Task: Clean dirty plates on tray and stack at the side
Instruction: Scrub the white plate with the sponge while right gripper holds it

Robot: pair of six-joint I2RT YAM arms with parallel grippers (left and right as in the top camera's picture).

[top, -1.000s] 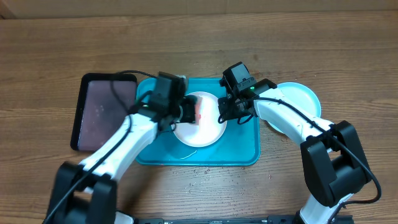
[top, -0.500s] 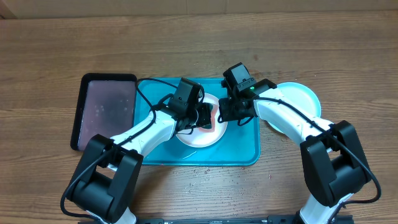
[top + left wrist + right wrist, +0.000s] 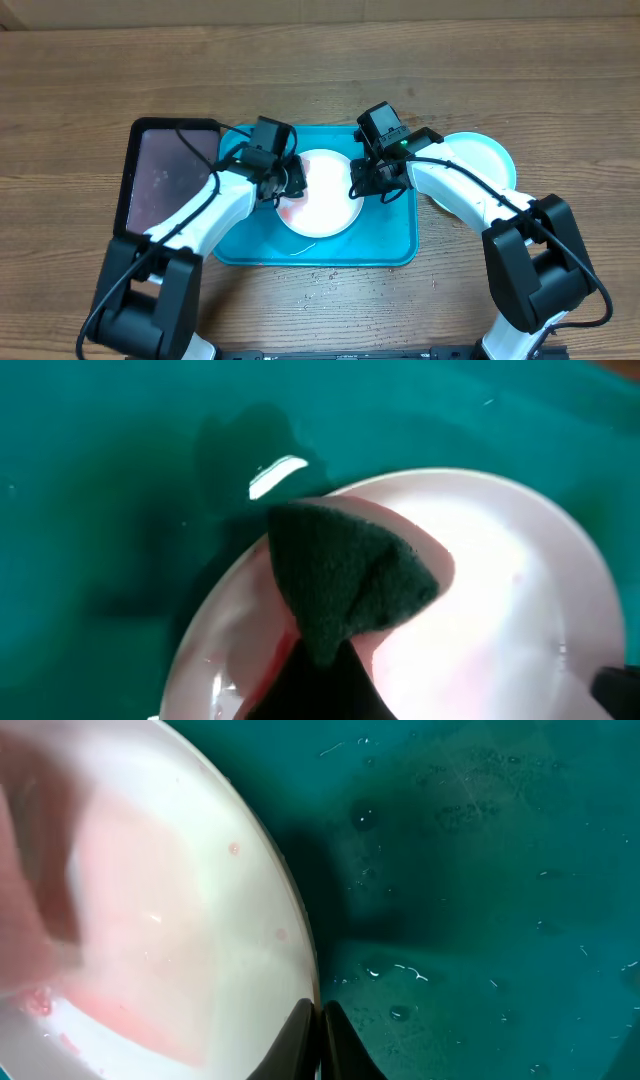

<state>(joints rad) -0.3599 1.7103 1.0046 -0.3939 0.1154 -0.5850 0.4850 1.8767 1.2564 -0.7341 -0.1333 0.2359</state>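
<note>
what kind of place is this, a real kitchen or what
Likely a robot test bench, not a kitchen: two robot arms at a wooden table, one holding a sponge to a white plate on a turquoise tray. No sink is in view.

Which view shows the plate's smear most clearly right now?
Overhead: evenly lit, the plate is sharp, with a pink smear at its lower left. Left wrist: the sponge blocks the centre, and there is a glare streak on the tray. Right wrist: the plate's edge is sharp, its upper-left part blurred.
</note>
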